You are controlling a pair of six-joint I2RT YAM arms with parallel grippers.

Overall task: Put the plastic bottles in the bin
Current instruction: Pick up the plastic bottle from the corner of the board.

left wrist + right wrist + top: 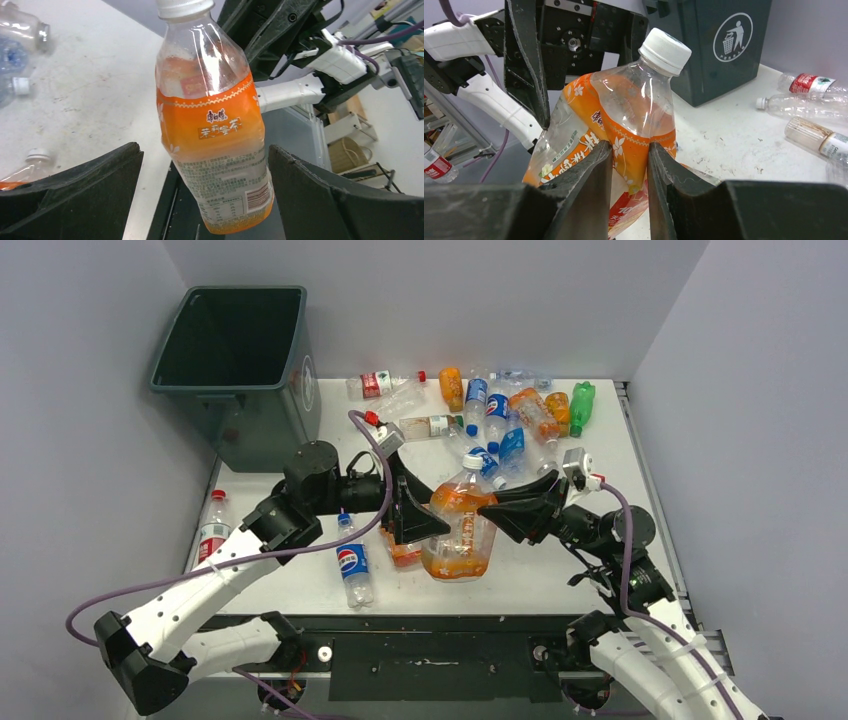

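Right gripper (630, 147): clenched on the orange-labelled bottle (624, 110). The grip sits at mid-body, and the label is creased and the wall dented where the fingers bite.

Left gripper (205, 165): spread wide, nothing grasped. The same bottle is seen standing in the gap between its fingers. It is clear of one finger and very near the other, where contact cannot be confirmed.

Bottle position: held off the table (600, 570), directly ahead of both grippers, which face each other with the bottle between them. Its long axis runs roughly upright, tilted a little, and crosses the line joining the two grippers, so the open fingers flank its sides. The cap end is up and the base hangs below both grips.

Bottle look: large, with a white cap, clear shoulders, an orange label with white flower print and a pale panel of small text near the base. It appears nearly empty.

Bin (255, 425): behind and to the outer side of the left gripper, well apart from the right one. The left arm is judged nearer, so a handover is likely in hand.

Other bottles (510, 415): heaped beyond both grippers.
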